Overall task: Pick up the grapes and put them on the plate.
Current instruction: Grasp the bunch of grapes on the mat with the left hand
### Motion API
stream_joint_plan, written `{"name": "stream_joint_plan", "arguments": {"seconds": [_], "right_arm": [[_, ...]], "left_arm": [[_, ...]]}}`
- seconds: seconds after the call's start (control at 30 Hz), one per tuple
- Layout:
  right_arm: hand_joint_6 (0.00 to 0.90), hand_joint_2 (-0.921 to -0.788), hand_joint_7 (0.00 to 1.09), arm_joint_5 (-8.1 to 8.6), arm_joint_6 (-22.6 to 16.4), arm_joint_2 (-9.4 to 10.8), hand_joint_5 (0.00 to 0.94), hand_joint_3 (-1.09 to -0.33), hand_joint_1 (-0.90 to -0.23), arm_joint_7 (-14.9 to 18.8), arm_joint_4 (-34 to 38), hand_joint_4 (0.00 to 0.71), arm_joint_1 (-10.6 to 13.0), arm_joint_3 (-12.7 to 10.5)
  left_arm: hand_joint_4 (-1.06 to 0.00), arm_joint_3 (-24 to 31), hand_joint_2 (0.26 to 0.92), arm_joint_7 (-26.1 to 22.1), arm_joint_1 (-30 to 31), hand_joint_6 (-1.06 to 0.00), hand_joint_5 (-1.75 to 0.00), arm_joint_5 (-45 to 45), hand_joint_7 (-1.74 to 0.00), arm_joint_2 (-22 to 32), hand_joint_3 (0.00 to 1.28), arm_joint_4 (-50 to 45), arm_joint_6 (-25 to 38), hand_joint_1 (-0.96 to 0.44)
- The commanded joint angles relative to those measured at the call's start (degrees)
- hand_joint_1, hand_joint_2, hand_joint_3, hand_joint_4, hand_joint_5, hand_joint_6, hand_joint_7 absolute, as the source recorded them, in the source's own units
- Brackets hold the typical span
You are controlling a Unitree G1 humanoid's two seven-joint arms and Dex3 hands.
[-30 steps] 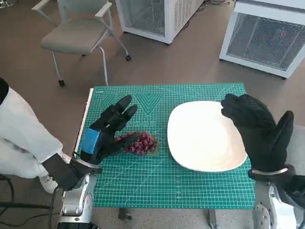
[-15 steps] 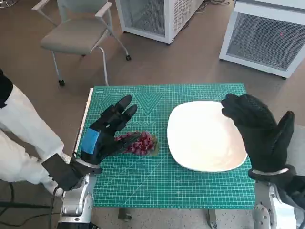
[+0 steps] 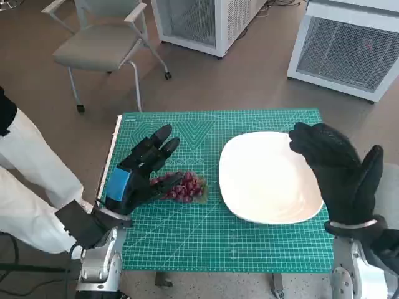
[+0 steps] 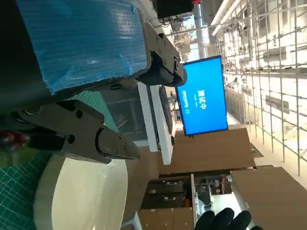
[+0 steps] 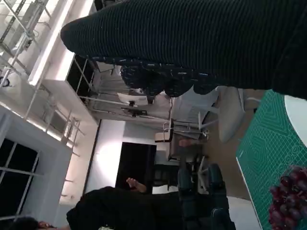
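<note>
A small bunch of dark red grapes [image 3: 183, 187] lies on the green cutting mat [image 3: 206, 237], left of the white plate [image 3: 268, 177]. My left hand [image 3: 138, 171] hovers just left of the bunch, fingers spread and pointing away from me, thumb well above the bunch; it holds nothing. In the left wrist view its black fingers [image 4: 81, 134] stand above the plate [image 4: 81, 196]. My right hand [image 3: 340, 171] is raised over the plate's right rim, fingers apart and empty. The right wrist view shows the grapes [image 5: 288, 203] beside my left hand [image 5: 201, 196].
A person in white clothing [image 3: 25, 187] is close to the table's left side. On the floor beyond the table are a grey chair [image 3: 103, 43] and two white cabinets [image 3: 206, 22] [image 3: 349, 50]. The plate is empty.
Both hands and the grapes have stayed about where they were. The person in white at the left has shifted.
</note>
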Motion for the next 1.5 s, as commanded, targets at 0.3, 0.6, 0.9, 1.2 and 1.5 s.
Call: {"name": "stream_joint_plan", "arguments": {"seconds": [0.3, 0.6, 0.9, 1.2, 1.5], "right_arm": [[0.203, -0.921, 1.00, -0.37, 0.79, -0.35, 0.738, -0.623, -0.380, -0.12, -0.07, 0.423, 1.47, 0.08], [0.198, -0.921, 1.00, -0.42, 0.67, -0.36, 0.737, -0.622, -0.381, -0.13, -0.04, 0.416, 1.56, -0.01], [0.198, -0.921, 1.00, -0.37, 0.81, -0.42, 0.736, -0.622, -0.381, -0.30, -0.19, 0.416, 1.55, -0.13], [0.199, -0.921, 1.00, -0.34, 0.69, -0.47, 0.736, -0.622, -0.381, -0.26, -0.15, 0.416, 1.63, -0.29], [0.200, -0.921, 1.00, -0.47, 0.50, -0.39, 0.736, -0.624, -0.381, -0.30, 0.11, 0.416, 1.52, -0.28]], "left_arm": [[-0.19, -8.66, 0.836, -5.92, 2.47, -0.44, 0.00, 26.34, 0.00, 19.43, 0.00, -25.30, 23.56, -0.06], [-0.05, -16.56, 0.792, -6.80, 1.08, -0.29, 0.00, 43.28, 0.00, 19.02, 0.00, -33.94, 40.75, 0.00], [-0.08, -20.75, 0.786, -7.34, -0.66, -0.28, -0.01, 48.08, 0.00, 17.74, 0.00, -32.81, 45.53, 0.02], [-0.10, -23.82, 0.787, -6.03, -3.26, -0.29, -0.01, 51.97, 0.00, 16.42, 0.00, -28.22, 46.77, 0.03], [-0.12, -27.54, 0.789, -1.84, -8.37, -0.29, -0.01, 54.91, 0.00, 14.22, 0.00, -16.33, 43.98, 0.04]]}}
